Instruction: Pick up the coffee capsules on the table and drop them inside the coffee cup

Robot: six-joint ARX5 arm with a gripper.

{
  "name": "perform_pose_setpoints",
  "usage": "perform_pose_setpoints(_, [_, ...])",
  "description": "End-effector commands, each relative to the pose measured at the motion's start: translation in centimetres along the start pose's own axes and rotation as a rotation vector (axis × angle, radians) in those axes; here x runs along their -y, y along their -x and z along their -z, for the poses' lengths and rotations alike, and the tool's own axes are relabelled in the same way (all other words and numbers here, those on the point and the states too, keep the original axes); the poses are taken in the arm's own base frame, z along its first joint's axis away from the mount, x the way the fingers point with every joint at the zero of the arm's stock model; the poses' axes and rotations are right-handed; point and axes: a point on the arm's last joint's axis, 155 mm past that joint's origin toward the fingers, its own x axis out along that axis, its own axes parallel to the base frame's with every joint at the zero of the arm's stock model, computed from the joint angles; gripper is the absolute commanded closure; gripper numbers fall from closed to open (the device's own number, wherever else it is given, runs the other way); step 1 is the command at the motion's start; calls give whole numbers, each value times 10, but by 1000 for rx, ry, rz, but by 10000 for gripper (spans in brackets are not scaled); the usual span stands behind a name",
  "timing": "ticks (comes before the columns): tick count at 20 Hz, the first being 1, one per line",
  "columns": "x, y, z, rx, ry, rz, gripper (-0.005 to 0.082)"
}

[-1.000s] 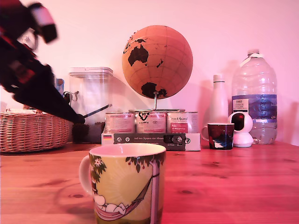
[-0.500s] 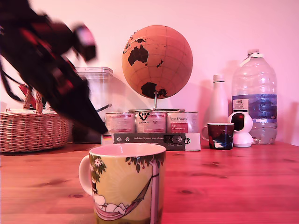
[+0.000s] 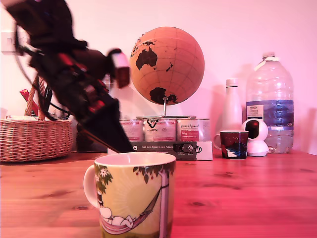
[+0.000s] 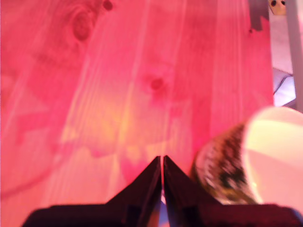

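From the exterior view, your arm has swung in from the view's left over the last second and now hangs just behind the coffee cup, its dark gripper tilted down toward the rim. A second ago it was out over the basket; now its tip dips out of sight behind the cup's lip. That would read as the carry nearly finished and the release coming up, provided you actually had something in hand. This view cannot settle that: the fingertips are blurred and dark, and no coffee capsule shows on the table anywhere around the cup. The globe, the tins, the small dark espresso cup and the water bottle stand well behind and are out of your way.

From the wrist view, you see what the exterior view hides. The two fingers are pressed together with only a hairline between them, and at their base there is a small bluish patch, but the jaws are shut on nothing. The coffee cup's white interior sits off to one side of the fingertips, not beneath them; bare wood lies under the tips. So you likely need to pick up a capsule before you shift across over the opening.
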Motion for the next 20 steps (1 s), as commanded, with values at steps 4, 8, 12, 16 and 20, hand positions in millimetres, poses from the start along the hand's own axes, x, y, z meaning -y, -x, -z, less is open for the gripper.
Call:
perform_pose_setpoints(4, [2, -22, 3, -65, 10, 72, 791])
perform_pose_setpoints(8, [4, -38, 8, -118, 17, 116, 791])
perform_pose_setpoints(12, [7, -46, 13, -159, 13, 140, 791])
perform_pose_setpoints(16, [13, -45, 21, -195, 24, 154, 791])
perform_pose_setpoints(20, [13, -43, 29, -235, 34, 148, 791])
